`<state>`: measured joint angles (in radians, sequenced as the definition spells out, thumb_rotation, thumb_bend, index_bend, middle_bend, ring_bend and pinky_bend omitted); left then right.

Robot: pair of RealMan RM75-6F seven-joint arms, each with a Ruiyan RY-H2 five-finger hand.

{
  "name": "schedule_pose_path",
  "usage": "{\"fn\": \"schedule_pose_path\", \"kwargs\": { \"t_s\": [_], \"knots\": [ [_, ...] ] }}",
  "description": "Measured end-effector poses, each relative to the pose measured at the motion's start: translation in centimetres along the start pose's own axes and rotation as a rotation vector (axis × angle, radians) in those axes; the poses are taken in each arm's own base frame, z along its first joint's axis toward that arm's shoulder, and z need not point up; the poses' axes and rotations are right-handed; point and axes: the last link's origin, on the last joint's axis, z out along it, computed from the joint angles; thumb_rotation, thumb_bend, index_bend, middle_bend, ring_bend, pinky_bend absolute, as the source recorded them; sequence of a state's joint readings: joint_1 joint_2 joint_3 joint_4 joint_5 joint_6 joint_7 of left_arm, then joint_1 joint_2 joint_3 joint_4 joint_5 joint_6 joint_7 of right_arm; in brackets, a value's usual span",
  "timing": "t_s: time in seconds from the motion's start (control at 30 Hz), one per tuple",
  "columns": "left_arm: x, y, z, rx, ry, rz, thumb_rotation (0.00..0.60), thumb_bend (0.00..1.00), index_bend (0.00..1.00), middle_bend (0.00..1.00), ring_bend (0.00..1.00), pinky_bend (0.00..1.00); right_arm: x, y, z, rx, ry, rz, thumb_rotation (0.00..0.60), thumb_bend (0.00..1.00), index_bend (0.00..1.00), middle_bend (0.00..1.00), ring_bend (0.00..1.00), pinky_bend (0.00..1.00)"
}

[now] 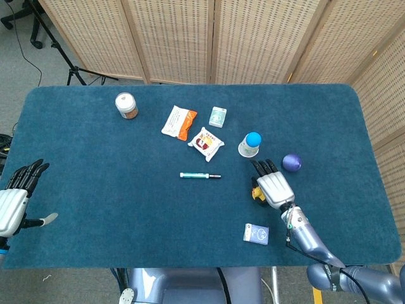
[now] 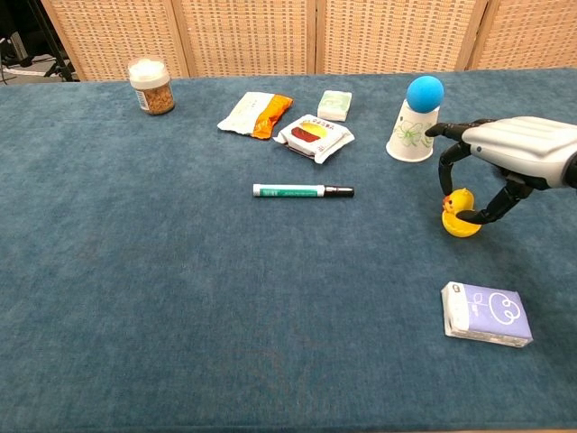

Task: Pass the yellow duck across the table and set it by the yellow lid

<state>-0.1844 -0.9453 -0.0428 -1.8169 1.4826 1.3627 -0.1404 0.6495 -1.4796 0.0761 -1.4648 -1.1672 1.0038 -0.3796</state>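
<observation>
Task nearly done: right hand pinches the yellow duck between thumb and fingers, low over the yellow lid on the tabletop. Duck looks to be sitting on or touching the lid, can't tell if its weight is down yet. Left to do, as I judge it: set it on the lid, let go, pull away. Left hand idles off the near-left edge, empty, fingers apart. Card box near, paper cup with blue ball behind.
</observation>
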Motion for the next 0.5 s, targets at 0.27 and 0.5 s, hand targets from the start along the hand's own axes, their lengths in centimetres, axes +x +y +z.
{"fn": "schedule_pose_path", "kwargs": {
  "t_s": [0.27, 0.5],
  "knots": [
    [-0.07, 0.04, 0.01, 0.001, -0.004, 0.002, 0.6, 0.03, 0.0, 0.0, 0.0, 0.0, -0.46, -0.24, -0.01, 0.005, -0.011, 0.004, 0.6, 0.39, 0.5, 0.0, 0.0, 0.0],
    [-0.06, 0.0, 0.01, 0.002, -0.005, 0.001, 0.6, 0.03, 0.0, 0.0, 0.0, 0.0, -0.71, -0.39, 0.1, 0.003, -0.017, 0.001, 0.6, 0.39, 0.5, 0.0, 0.0, 0.0]
  ]
}}
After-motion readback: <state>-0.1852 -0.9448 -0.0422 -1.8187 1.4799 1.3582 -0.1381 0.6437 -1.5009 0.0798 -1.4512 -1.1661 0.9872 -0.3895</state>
